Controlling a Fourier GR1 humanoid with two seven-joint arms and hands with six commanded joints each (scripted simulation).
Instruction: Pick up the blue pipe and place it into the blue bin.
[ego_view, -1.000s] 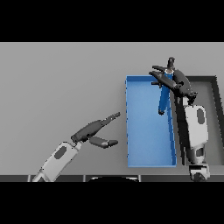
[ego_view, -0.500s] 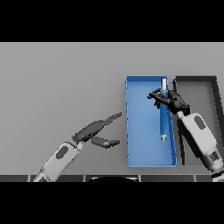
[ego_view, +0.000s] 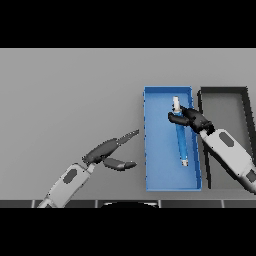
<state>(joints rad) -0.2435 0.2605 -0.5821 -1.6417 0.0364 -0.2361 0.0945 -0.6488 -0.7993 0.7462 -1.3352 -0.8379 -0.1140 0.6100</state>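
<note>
The right hand hangs over the blue bin, its dark fingers curled toward the upper part of the pipe. Whether they actually pinch the pipe or only rest against it cannot be told from this view; the fingertips overlap the pipe's upper shaft, just below its pale top end. The pipe is a slim blue rod with light tips, lying lengthwise inside the bin and running from above the fingers down and slightly toward the right, its lower tip well below the hand. The right forearm leads away from the hand to the lower right, crossing the bin's right wall and the middle of the dark bin that stands just beside the blue one, on the side away from the left hand.

The left hand is well to the left of the bin, over the bare grey counter. Its fingers are straight and spread wide, pointing toward the blue bin, with the thumb set apart below them; they hold nothing. The fingertips stop near the bin's left wall without touching it. Its arm enters from the lower left.
</note>
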